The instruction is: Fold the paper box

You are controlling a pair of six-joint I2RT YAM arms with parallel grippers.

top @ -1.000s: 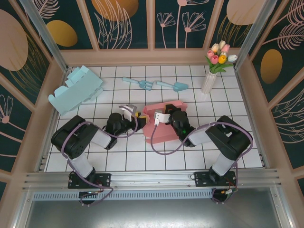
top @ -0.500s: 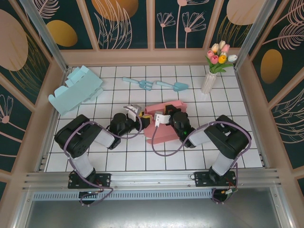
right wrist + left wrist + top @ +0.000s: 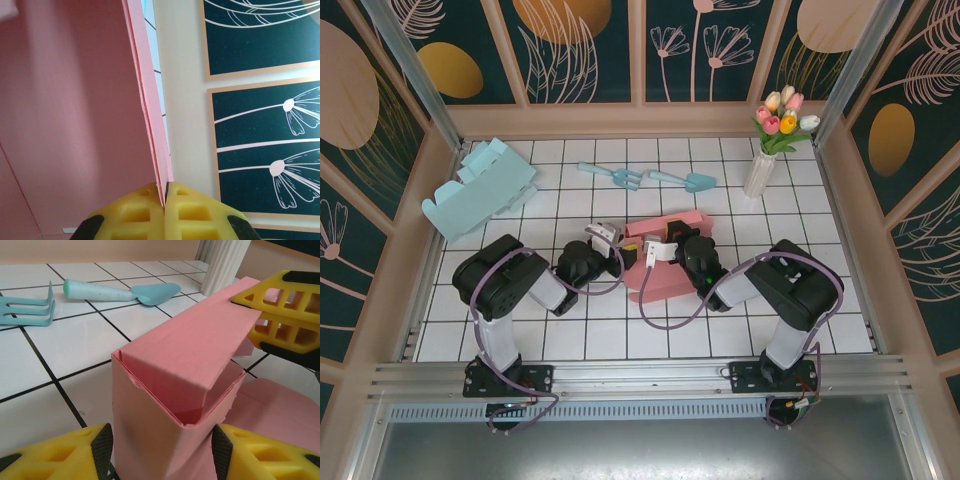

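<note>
The pink paper box (image 3: 665,275) lies half-formed in the middle of the tiled table, its open end standing up toward the left. My left gripper (image 3: 612,241) is open, one yellow finger on each side of that upright end (image 3: 165,405), the black pads (image 3: 104,450) close against its walls. My right gripper (image 3: 661,244) is shut on the box's top flap. In the right wrist view the flap's thin pink edge (image 3: 150,125) runs into the pinched fingertips (image 3: 164,192). The left wrist view shows those yellow fingers (image 3: 282,310) holding the flap's far end.
A folded light blue box (image 3: 480,188) sits at the back left. A teal rake (image 3: 615,177) and trowel (image 3: 685,181) lie behind the pink box. A white vase of tulips (image 3: 760,170) stands at the back right. Walls enclose the table.
My left gripper has moved slightly right, staying at the box's upright end. The right gripper has held its pinch on the flap with little movement.
</note>
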